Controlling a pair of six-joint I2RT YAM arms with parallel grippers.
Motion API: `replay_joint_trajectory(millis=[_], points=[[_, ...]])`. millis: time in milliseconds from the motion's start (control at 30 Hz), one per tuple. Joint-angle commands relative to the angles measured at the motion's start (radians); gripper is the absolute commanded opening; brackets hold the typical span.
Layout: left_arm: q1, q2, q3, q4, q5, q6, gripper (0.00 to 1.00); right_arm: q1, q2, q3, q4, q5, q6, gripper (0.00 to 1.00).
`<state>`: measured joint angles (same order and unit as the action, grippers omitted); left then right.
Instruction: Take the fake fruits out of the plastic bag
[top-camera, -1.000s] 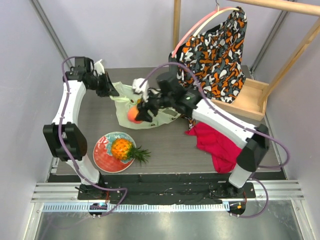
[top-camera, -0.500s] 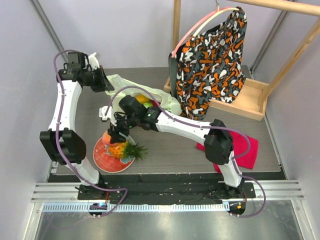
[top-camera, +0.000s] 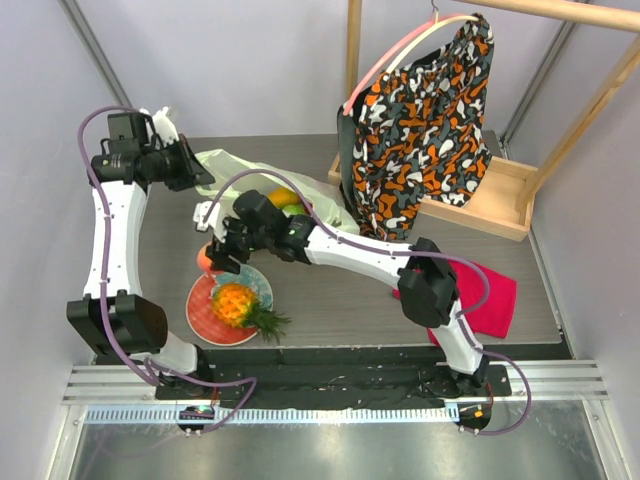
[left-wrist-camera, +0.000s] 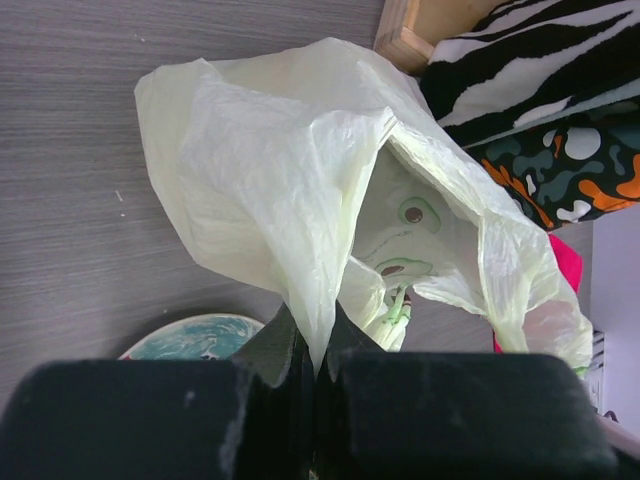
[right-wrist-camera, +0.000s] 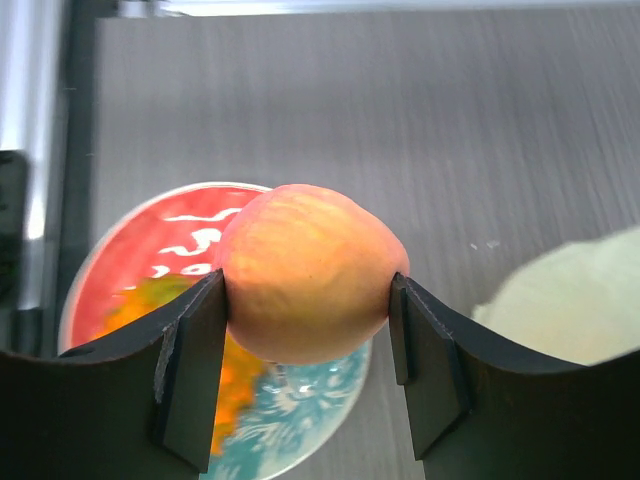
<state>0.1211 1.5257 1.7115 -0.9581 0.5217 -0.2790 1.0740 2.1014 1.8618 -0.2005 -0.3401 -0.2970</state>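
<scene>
The pale yellow-green plastic bag (top-camera: 245, 175) lies at the back left of the table, and it fills the left wrist view (left-wrist-camera: 290, 170). My left gripper (top-camera: 192, 172) is shut on its edge (left-wrist-camera: 318, 345) and holds it up. A yellow-orange mango (top-camera: 283, 197) shows in the bag's mouth. My right gripper (top-camera: 213, 255) is shut on a pink-orange peach (top-camera: 204, 259), seen close in the right wrist view (right-wrist-camera: 305, 270), just above the far edge of the red-and-teal plate (top-camera: 205, 318). The orange pineapple (top-camera: 235, 303) lies on that plate.
A red cloth (top-camera: 482, 298) lies at the right front. An orange-black-white patterned garment (top-camera: 420, 110) hangs on a wooden rack (top-camera: 495, 200) at the back right. The plate also shows in the wrist views (left-wrist-camera: 200, 335) (right-wrist-camera: 150, 240).
My right gripper has carried the peach from the bag leftward and forward to the plate's far edge. My left gripper has pulled the bag's edge further left.
</scene>
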Motion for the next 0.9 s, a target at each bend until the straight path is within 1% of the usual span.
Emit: replay_joint_trajectory(millis=[0,133,467,500,533,567,633,667,733,800,867], points=[[0.005,-0.045,-0.027,0.013,0.046,-0.008,0.0,-0.035,0.069,0.053,0.05,0.11,0.032,0.22],[0.009,-0.044,-0.02,0.012,0.041,-0.003,0.0,-0.048,0.078,0.001,0.02,0.098,0.059,0.23],[0.017,-0.041,-0.044,0.03,0.049,-0.009,0.0,-0.054,-0.018,-0.162,-0.017,0.059,0.104,0.24],[0.017,-0.039,-0.046,0.032,0.052,-0.014,0.0,-0.052,-0.032,-0.174,-0.023,0.059,0.105,0.25],[0.015,-0.035,-0.047,0.036,0.06,-0.018,0.0,-0.052,-0.038,-0.196,-0.028,0.05,0.105,0.29],[0.015,-0.03,-0.046,0.041,0.064,-0.025,0.0,-0.054,-0.044,-0.205,-0.033,0.043,0.105,0.44],[0.017,-0.022,-0.036,0.039,0.075,-0.028,0.0,-0.052,-0.07,-0.223,-0.053,0.058,0.114,0.58],[0.015,-0.013,-0.026,0.038,0.08,-0.029,0.0,-0.06,-0.087,-0.228,-0.059,0.05,0.119,0.7],[0.015,-0.007,-0.018,0.036,0.087,-0.031,0.0,-0.083,-0.159,-0.23,-0.077,0.02,0.142,0.99],[0.015,-0.002,-0.029,0.038,0.093,-0.032,0.0,-0.129,-0.214,-0.224,-0.097,-0.045,0.185,1.0],[0.014,-0.01,-0.068,0.045,0.101,-0.038,0.0,-0.167,-0.273,-0.17,-0.143,-0.149,0.232,1.0]])
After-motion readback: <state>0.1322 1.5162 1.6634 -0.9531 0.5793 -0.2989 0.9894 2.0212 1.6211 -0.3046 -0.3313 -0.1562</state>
